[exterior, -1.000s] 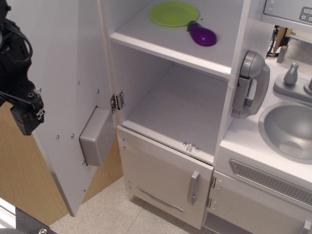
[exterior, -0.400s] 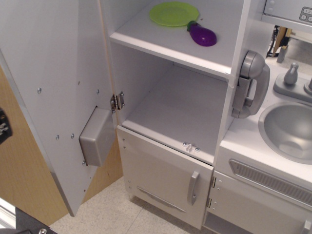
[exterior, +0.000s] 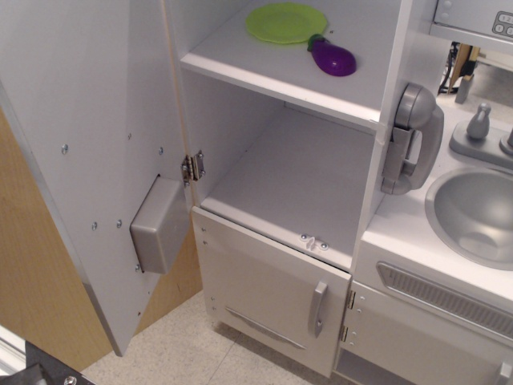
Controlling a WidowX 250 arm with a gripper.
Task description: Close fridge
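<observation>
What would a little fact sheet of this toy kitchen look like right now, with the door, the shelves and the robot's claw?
fridge door: swung wide open to the left, inner side facing us
grey box: fixed on the door's inner side
upper shelf: holds a green plate and a purple eggplant, touching
lower shelf: bare
small door: below, shut
toy phone: hangs on the fridge's right side
sink: to the right
claw: not in view
task: not yet done
</observation>
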